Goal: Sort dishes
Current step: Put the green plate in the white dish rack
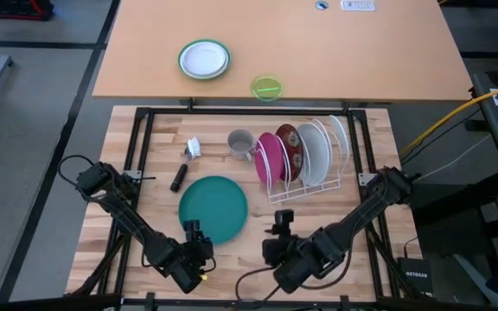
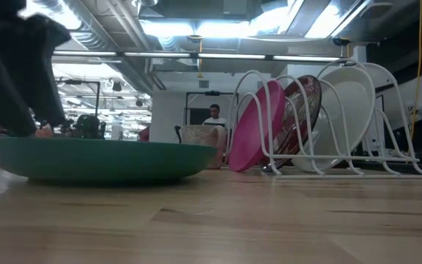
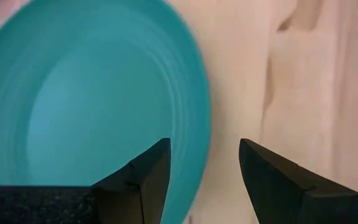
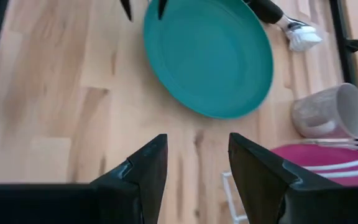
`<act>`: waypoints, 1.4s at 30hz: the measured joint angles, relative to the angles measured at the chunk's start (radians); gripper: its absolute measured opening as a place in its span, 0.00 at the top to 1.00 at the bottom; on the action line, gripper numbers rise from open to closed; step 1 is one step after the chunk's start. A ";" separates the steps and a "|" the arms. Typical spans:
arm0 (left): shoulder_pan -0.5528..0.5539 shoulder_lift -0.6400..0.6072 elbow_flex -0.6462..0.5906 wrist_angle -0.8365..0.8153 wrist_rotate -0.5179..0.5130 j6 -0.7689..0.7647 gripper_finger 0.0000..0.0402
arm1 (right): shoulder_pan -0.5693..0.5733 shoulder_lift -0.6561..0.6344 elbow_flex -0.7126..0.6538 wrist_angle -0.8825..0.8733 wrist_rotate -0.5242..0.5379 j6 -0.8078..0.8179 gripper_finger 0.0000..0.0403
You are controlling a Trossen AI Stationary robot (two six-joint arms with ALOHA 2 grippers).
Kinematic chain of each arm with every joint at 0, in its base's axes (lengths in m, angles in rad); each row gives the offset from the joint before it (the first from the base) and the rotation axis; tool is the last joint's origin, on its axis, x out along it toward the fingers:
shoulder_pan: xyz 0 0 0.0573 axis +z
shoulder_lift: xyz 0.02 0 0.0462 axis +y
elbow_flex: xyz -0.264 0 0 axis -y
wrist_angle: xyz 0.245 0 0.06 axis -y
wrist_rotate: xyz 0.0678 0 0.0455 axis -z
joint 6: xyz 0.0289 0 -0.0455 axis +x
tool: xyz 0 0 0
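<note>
A large teal-green plate (image 1: pixel 213 208) lies flat on the wooden table, left of centre. A pink plate (image 1: pixel 271 157), a dark red patterned plate (image 1: pixel 290 153) and a white plate (image 1: pixel 314 154) stand on edge in a white wire rack (image 1: pixel 308 188). My left gripper (image 1: pixel 195 230) hovers open over the teal plate's near rim (image 3: pixel 194 118), one finger above the plate and one above bare wood. My right gripper (image 1: pixel 281 221) is open and empty near the table's front, right of the teal plate (image 4: pixel 207 57).
A grey mug (image 1: pixel 241 143), a dish brush with a black handle (image 1: pixel 182 168) and a white head lie behind the teal plate. A small green-rimmed plate (image 1: pixel 204 60) and a lime bowl (image 1: pixel 266 87) sit on the far table. A person (image 2: pixel 213 114) shows far behind.
</note>
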 joint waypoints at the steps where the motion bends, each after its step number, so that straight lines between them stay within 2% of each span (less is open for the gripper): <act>1: 0.003 0.000 -0.017 0.014 -0.001 -0.003 0.55 | 0.006 0.006 0.000 0.010 0.000 0.014 0.57; 10: 0.023 0.003 -0.139 0.176 -0.005 0.047 0.55 | 0.016 0.020 0.000 0.040 0.010 0.192 0.57; 16: 0.074 0.003 -0.179 0.200 -0.008 0.010 0.57 | 0.016 0.020 0.000 0.101 0.006 0.198 0.57; 20: 0.095 0.003 -0.179 0.211 -0.009 0.024 0.68 | 0.016 0.020 0.000 0.148 0.000 0.191 0.57; 25: 0.103 0.003 -0.179 0.252 -0.019 0.060 0.92 | -0.003 0.020 0.000 0.155 0.020 0.244 0.57; 27: 0.097 0.003 -0.179 0.269 -0.051 0.062 0.97 | -0.018 0.020 0.000 0.154 0.071 0.303 0.57; 30: 0.078 0.002 -0.174 0.275 -0.143 0.014 0.96 | -0.043 0.020 0.000 0.127 0.152 0.370 0.57; 33: 0.051 0.002 -0.155 0.276 -0.252 -0.010 0.99 | -0.077 0.020 0.000 0.089 0.177 0.432 0.57; 42: -0.024 0.002 -0.070 0.283 -0.548 -0.018 0.99 | -0.208 0.020 0.000 0.067 0.055 0.555 0.57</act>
